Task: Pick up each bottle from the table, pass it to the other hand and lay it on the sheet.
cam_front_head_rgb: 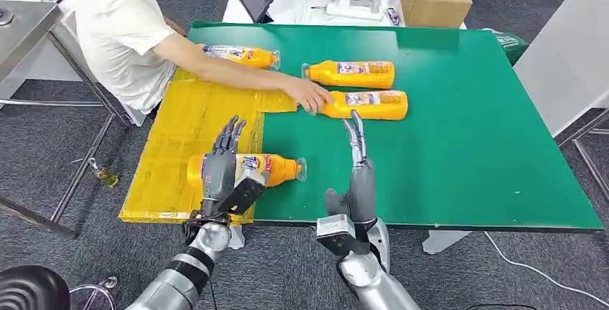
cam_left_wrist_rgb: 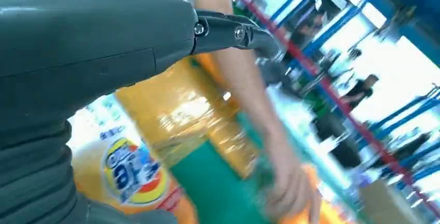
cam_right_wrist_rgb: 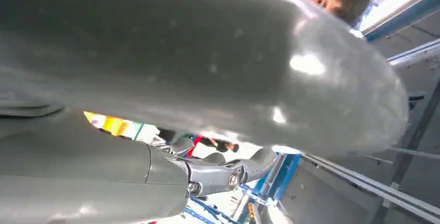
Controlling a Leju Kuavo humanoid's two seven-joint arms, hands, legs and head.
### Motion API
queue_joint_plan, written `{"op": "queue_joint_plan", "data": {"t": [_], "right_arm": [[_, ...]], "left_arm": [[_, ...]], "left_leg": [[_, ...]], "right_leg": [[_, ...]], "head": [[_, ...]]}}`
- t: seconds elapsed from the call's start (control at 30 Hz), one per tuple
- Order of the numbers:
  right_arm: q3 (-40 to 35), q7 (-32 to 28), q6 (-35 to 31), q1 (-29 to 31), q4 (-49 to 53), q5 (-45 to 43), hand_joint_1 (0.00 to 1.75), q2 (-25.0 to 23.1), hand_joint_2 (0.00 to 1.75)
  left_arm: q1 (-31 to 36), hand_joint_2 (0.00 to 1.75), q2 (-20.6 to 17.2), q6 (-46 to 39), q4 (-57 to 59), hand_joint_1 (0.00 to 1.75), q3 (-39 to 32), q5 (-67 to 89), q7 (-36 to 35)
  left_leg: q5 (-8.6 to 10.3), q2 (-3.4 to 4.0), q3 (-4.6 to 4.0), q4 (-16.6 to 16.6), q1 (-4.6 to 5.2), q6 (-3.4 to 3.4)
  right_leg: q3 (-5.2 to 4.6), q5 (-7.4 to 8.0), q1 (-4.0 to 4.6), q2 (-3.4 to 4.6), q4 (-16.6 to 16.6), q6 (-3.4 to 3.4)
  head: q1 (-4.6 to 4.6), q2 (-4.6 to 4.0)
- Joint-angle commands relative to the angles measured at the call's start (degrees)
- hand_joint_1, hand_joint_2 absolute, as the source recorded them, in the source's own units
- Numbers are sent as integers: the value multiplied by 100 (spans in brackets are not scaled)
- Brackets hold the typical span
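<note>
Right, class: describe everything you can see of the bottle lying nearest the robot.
The nearest bottle is orange, seemingly plastic, with a blue, white and red label and a clear cap. It lies on its side across the edge of the yellow sheet, base on the sheet, cap end over the green table. The left hand is over its base end, fingers stretched beyond it.

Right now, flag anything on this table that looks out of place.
A person's hand rests on the neck of one bottle on the green table, right in the work area. The nearest bottle lies half on the yellow sheet, half off, under the left hand. Nothing looks spilled.
</note>
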State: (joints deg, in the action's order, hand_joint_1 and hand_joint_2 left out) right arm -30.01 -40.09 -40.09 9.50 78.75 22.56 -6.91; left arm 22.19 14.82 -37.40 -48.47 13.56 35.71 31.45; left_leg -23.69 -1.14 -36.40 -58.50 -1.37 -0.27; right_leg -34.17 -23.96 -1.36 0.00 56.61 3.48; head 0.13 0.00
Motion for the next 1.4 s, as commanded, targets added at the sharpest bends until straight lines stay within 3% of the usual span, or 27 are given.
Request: {"op": "queue_joint_plan", "data": {"t": [0.03, 0.07, 0.1, 0.17, 0.2, 0.27, 0.3, 0.37, 0.63, 0.93, 1.17, 1.4], "right_arm": [[694, 10, 9, 429, -1848, 1007, 0, 132, 0], [773, 9, 9, 510, -2091, 1123, 0, 157, 0], [772, 9, 9, 520, -2086, 1087, 0, 200, 175], [761, 619, 9, 773, -2724, 1640, 0, 498, 175], [804, 610, 91, 801, -2748, 1612, 0, 577, 175], [1104, 1381, 9, 915, -3011, 2683, 0, 841, 175], [1151, 1243, 9, 955, -3102, 2573, 0, 896, 175], [1235, 1681, 9, 1082, -3348, 2984, 0, 1069, 175], [1276, 1924, 169, 1402, -3753, 3280, 0, 1170, 175], [901, 2368, 999, 1709, -4122, 3647, 0, 1219, 175], [840, 2710, 2036, 2176, -4956, 3561, 0, 1322, 175], [559, 3199, 2386, 2326, -4952, 3862, 0, 1453, 175]], "left_arm": [[-621, 175, -80, -260, -1191, 0, 41, -280, 404], [-663, 175, -68, -260, -1193, 0, -12, -306, 471], [-678, 175, -73, -260, -1196, 0, -16, -313, 485], [-841, 175, 1, -260, -1426, 0, -205, -442, 665], [-896, 175, -19, -260, -1493, 0, -179, -450, 662], [-1101, 175, 3, -260, -1844, 0, -212, -723, 716], [-1143, 175, -20, -260, -1927, 0, -172, -704, 656], [-1231, 175, -90, -260, -2104, 0, -8, -1014, 603], [-1325, 175, -274, -260, -2360, 0, 397, -1239, 453], [-1281, 175, -428, -242, -2441, 0, 797, -1475, 237], [-1227, 175, -480, -184, -2349, 0, 898, -1586, 145], [-1236, 175, -471, -206, -2370, 0, 888, -1545, 65]], "left_leg": [[-4, 23, 32, 14, 1, 8], [-5, 24, 34, 14, 0, 10], [-7, 29, 51, 20, -1, 15], [-4, 19, 30, 12, 1, 11], [-5, 20, 33, 11, 2, 13], [-3, 12, 24, 9, 1, 10], [-5, 11, 27, 7, 2, 14], [-4, 8, 21, 5, 4, 11], [-9, 22, 24, 3, 8, 10], [-7, 18, 19, 3, 7, 10], [-7, 17, 23, 3, 10, 11], [0, 9, 31, 4, 5, 9]], "right_leg": [[27, 4, 3, 16, -17, -12], [32, 3, 5, 16, -17, -15], [50, 5, 7, 18, -28, -18], [31, 3, 4, 9, -16, -13], [33, 2, 2, 10, -17, -12], [30, 2, 3, 5, -15, -9], [34, 0, 3, 1, -15, -11], [28, -1, 0, 0, -11, -10], [23, -2, -2, 13, -6, -15], [18, -1, -2, 11, -5, -13], [25, -2, -4, 8, -6, -15], [32, 2, -1, -2, -10, -11]], "head": [[2, 0], [0, 0], [0, 0], [0, 0], [-2, 0], [-2, 0], [0, 0], [2, 0], [-2, 0], [2, 0], [2, 0], [0, 0]]}}
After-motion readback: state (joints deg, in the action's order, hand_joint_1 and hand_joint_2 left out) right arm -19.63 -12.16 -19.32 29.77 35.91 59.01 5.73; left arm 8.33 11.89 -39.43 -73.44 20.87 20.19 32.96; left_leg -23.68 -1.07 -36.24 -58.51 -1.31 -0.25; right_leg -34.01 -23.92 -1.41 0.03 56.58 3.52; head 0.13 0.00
